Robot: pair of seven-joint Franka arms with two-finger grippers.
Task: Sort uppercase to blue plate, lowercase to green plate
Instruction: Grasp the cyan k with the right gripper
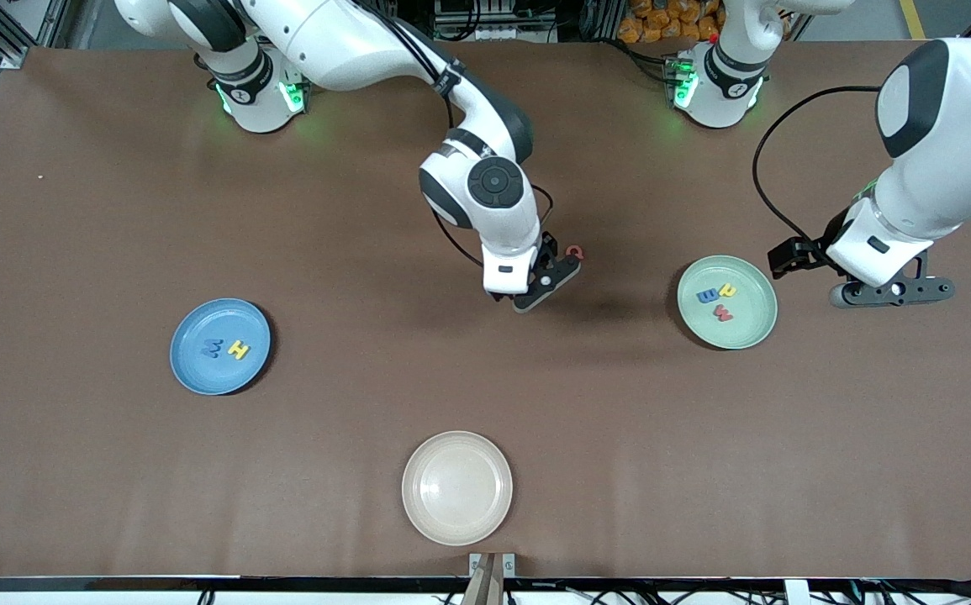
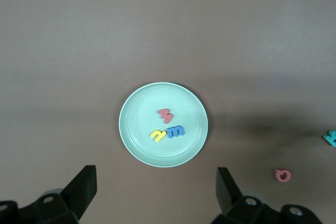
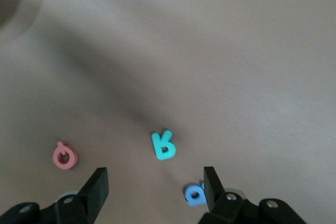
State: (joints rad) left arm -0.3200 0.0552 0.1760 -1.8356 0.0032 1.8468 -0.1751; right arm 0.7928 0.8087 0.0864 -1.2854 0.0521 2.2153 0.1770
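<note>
We see a brown table (image 1: 81, 470) with both arm bases along its upper edge. Nearest the front camera sits a cream plate (image 1: 457, 487), bare. The right gripper (image 3: 156, 192) hangs over the middle of the table, fingers spread wide and holding nothing; just ahead of it, between the finger lines, lies the teal letter (image 3: 163, 145); the blue e (image 3: 193, 194) lies close by one fingertip; the red Q (image 3: 65, 155) lies off to the side of the other finger, apart from both. Toward the right arm's end stands the blue plate (image 1: 191, 374), well apart from that gripper, with the blue W (image 1: 213, 347) and the yellow H (image 1: 239, 349) side by side in it. The left gripper (image 2: 156, 192) waits over bare table beside the green plate (image 2: 134, 145), fingers wide apart and empty; in that plate lie the red w (image 2: 166, 115), the blue m (image 2: 176, 131) and the yellow n (image 2: 158, 136), the last two touching.
</note>
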